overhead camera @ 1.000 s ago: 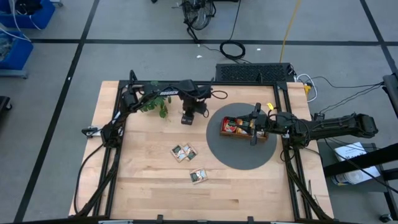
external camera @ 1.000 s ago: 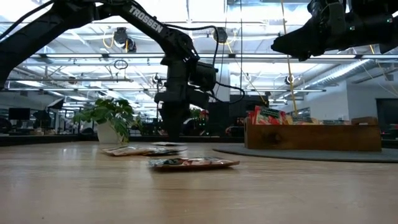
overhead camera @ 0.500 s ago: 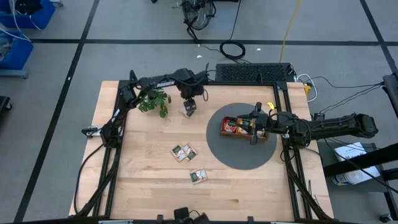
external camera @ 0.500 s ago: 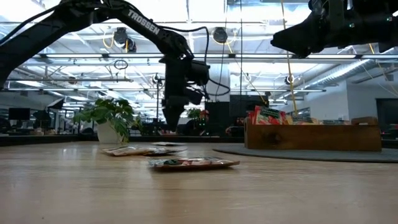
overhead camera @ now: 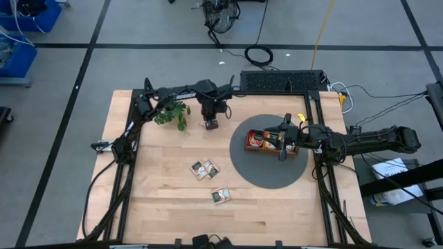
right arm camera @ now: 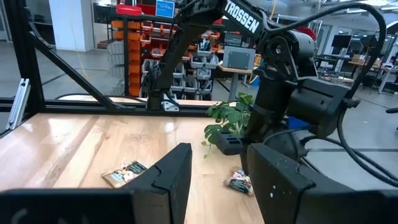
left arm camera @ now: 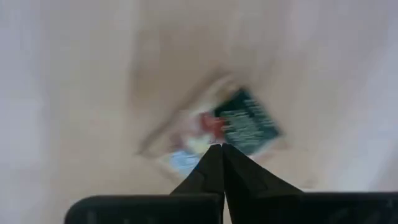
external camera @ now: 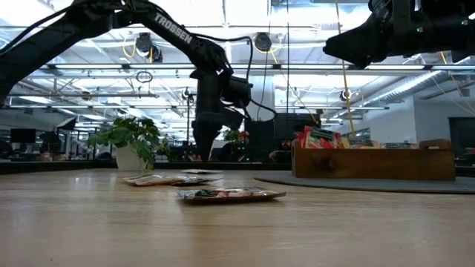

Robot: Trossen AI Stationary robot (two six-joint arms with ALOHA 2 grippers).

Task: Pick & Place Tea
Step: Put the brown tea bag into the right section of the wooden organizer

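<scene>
Under the left gripper point(overhead camera: 211, 124), high view: a sachet, partly hidden, on bare wood beside the plant point(overhead camera: 171, 113). Three more sachets point(overhead camera: 205, 169) lie close together; tray point(overhead camera: 273, 141) sits under the right gripper point(overhead camera: 283, 153).

Low view: left gripper point(external camera: 202, 150) hangs tip-down near the tabletop.

Left wrist view: jaws clenched to a point, nothing between them; sachet point(left arm camera: 219, 129) lies flat just beyond the tips. Judgement: reopen, straddle one edge, press down, then close.

Right wrist view: right gripper point(right arm camera: 216, 180) released, half-spread, empty, waiting.
</scene>
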